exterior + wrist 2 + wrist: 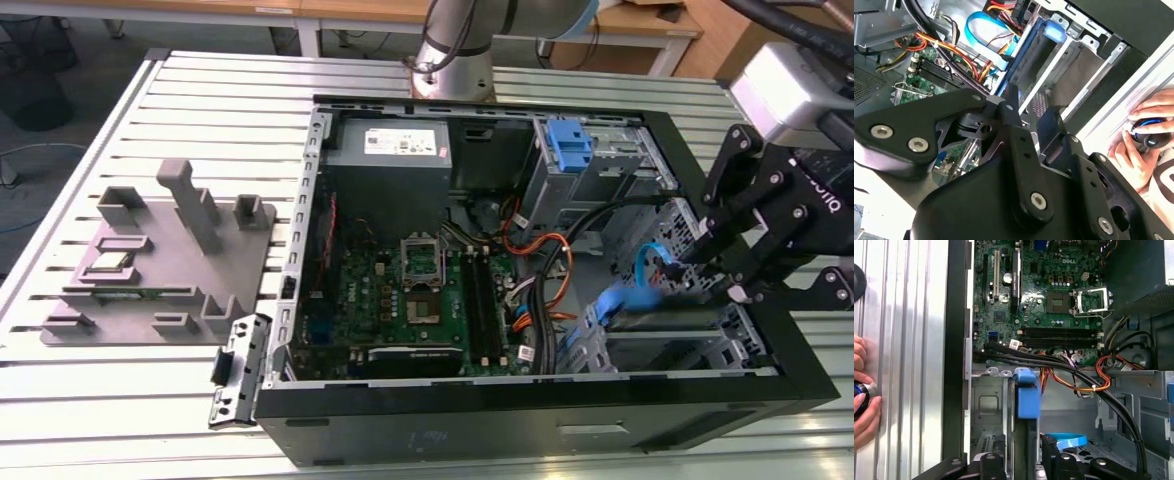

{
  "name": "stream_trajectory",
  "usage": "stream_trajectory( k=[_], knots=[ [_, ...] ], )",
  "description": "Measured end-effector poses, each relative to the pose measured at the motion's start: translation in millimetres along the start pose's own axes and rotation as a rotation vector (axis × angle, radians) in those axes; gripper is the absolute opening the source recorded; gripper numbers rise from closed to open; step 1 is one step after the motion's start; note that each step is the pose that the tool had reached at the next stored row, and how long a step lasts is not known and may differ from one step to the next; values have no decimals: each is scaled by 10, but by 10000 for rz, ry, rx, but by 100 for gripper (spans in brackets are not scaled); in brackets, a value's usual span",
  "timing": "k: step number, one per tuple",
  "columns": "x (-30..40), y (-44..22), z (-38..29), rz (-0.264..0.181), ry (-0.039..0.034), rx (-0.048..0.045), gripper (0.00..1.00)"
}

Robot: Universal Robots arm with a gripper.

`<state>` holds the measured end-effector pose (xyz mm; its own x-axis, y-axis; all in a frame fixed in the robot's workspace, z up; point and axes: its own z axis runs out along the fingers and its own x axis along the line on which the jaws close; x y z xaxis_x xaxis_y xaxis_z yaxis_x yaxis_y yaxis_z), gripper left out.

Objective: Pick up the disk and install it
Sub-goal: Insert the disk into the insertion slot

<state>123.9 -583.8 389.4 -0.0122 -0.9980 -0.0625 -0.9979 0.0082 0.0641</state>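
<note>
A robotics lab: an open computer case [534, 400] lies on a slotted aluminium table [200, 90], with a grey fixture block [160, 260] beside the case and the robot arm's base [454, 50] just next to it.

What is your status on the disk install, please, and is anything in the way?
At the drive cage, gripper over the disk. Disk on edge in the cage. Close alongside: black cables.

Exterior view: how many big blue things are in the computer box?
3. An upright blue plastic latch on the grey metal drive cage; a curved light-blue flat cable; just below it, the blue-railed dark disk on edge. More may be hidden.
</note>
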Motion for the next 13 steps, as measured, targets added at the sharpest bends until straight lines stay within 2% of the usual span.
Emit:
stream_trajectory(
  k=[1,6,9,13],
  knots=[
    [0,0,1,0,-3,0,42],
    [0,1,13,-1,-5,1,42],
    [-19,17,59,-5,-28,20,42],
    [-78,25,136,-41,-31,41,42]
  ],
)
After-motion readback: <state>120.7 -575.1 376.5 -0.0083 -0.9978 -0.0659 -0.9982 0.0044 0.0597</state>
